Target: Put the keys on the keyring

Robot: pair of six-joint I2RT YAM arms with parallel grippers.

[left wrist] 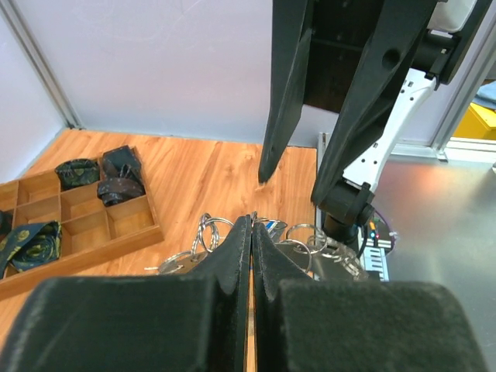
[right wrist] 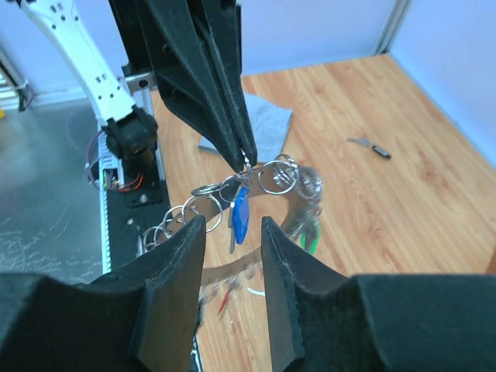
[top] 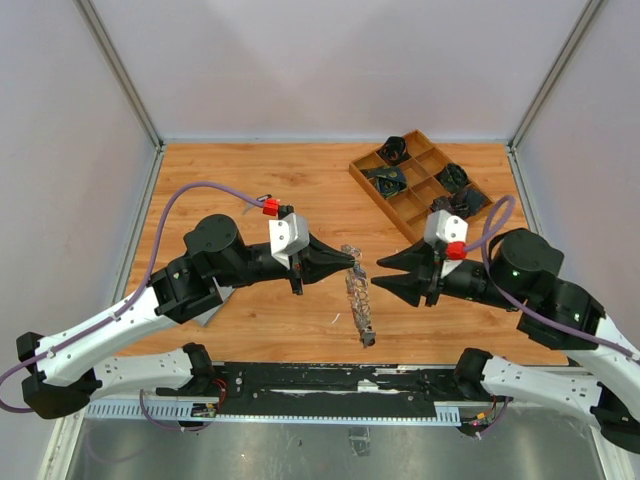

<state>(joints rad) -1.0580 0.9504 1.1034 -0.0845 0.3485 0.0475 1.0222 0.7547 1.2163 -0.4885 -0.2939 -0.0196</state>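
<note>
Keyring [right wrist: 273, 177] clamped in left tool [right wrist: 246, 155]; right tool [right wrist: 231, 229] apart; blue-tagged key [right wrist: 241, 217]: right wrist shows, top doesn't.

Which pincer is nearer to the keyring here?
Left. The left pincer is shut on the top of the keyring; the right pincer stands open, facing it across a small gap.

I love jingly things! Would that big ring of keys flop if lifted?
The keyring probably stays stiff; it holds its curve under the left gripper. Its keys likely swing, as the blue-tagged key dangles. Probably heavy: crowded metal.
</note>
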